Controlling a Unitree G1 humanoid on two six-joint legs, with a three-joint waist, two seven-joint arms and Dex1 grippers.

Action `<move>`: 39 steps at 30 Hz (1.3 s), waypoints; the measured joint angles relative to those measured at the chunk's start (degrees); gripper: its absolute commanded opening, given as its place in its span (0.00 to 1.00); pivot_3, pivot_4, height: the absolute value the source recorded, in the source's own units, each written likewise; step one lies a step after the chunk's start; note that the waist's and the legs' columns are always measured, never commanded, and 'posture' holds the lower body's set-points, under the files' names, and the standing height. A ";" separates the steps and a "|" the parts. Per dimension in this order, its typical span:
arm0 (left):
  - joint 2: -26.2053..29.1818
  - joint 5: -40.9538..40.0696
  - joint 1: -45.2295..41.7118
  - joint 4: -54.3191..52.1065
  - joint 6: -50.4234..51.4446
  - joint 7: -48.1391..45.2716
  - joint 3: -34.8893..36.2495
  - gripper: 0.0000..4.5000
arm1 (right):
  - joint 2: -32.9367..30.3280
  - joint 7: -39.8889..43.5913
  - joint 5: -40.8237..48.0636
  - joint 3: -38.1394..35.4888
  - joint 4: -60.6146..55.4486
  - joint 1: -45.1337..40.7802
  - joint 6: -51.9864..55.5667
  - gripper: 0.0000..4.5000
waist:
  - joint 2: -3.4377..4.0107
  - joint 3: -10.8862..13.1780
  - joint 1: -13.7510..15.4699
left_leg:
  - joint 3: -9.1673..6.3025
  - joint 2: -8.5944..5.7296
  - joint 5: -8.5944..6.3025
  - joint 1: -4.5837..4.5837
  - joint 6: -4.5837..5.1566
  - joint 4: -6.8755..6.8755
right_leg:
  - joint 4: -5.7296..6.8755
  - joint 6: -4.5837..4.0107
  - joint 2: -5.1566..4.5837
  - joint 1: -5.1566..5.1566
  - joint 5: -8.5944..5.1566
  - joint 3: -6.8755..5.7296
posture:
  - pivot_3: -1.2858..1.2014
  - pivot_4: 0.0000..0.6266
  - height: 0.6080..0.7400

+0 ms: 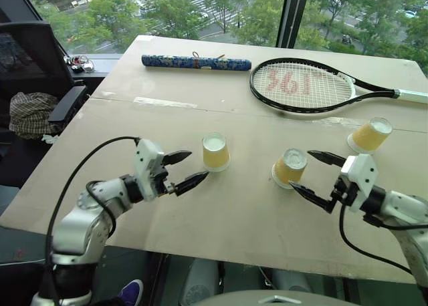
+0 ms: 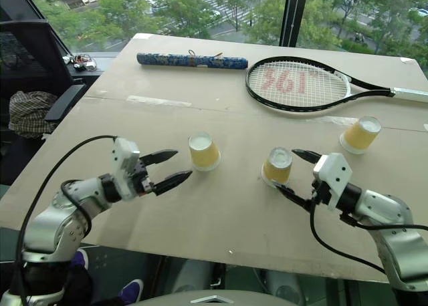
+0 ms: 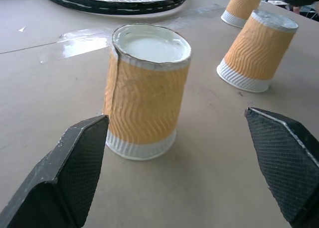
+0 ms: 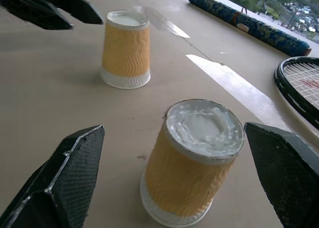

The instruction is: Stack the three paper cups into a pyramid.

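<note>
1. Three paper cups stand upside down on the table, none stacked: the left cup (image 1: 216,151) is near the middle, the middle cup (image 1: 291,167) is to its right, and the right cup (image 1: 370,135) is farther right and farther back, tilted.
2. One tennis racket (image 1: 302,85) with a black frame and red marks on its strings lies at the far right. One blue patterned roll (image 1: 195,63) lies at the far side, left of the racket head.
3. The table (image 1: 227,212) is a pale tan board with strips of clear tape across it. Behind it a large window (image 1: 200,12) looks down on trees and a street. A black chair (image 1: 40,59) with a checked cloth (image 1: 30,113) stands at the left.
4. The left gripper (image 1: 186,169) reaches in low from the near left, its fingers spread apart and empty, just beside the left cup without touching it.
5. The right gripper (image 1: 313,174) reaches in from the near right, fingers also spread wide and empty, one on either side of the middle cup, not gripping it.
</note>
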 measured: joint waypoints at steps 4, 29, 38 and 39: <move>-1.67 5.13 -9.04 9.89 -3.41 -2.33 -5.39 1.00 | 0.24 -0.48 3.14 -5.58 -5.65 6.44 0.05 0.98 | -0.03 -0.01 0.18 | -0.04 -0.02 0.00 -0.01 0.00 0.10 | 0.02 0.01 0.05 0.06 0.00 -0.03 | 0.52 0.24 1.00; -17.66 14.66 -27.66 32.66 -16.17 -19.04 -17.95 0.54 | 7.81 -9.05 -0.34 -12.19 -15.66 24.99 -0.56 1.00 | -0.08 -0.05 -0.13 | -0.13 -0.01 0.00 -0.08 0.01 0.26 | 0.05 0.18 0.32 0.06 0.10 0.05 | 0.52 0.24 1.00; -19.74 16.47 -28.89 35.75 -16.31 -20.22 -19.68 0.54 | 9.32 -5.90 1.59 -14.25 -17.81 32.35 -4.09 1.00 | -0.07 -0.05 -0.02 | -0.13 0.05 0.00 -0.09 0.01 0.27 | 0.06 0.12 0.29 0.07 0.06 0.08 | 0.52 0.24 1.00; -19.78 16.53 -28.89 35.75 -16.30 -20.33 -19.76 0.54 | 9.31 -5.59 1.59 -14.36 -17.80 32.56 -4.35 1.00 | -0.07 -0.05 -0.02 | -0.13 0.05 0.00 -0.09 0.01 0.27 | 0.06 0.11 0.29 0.06 0.05 0.07 | 0.52 0.24 1.00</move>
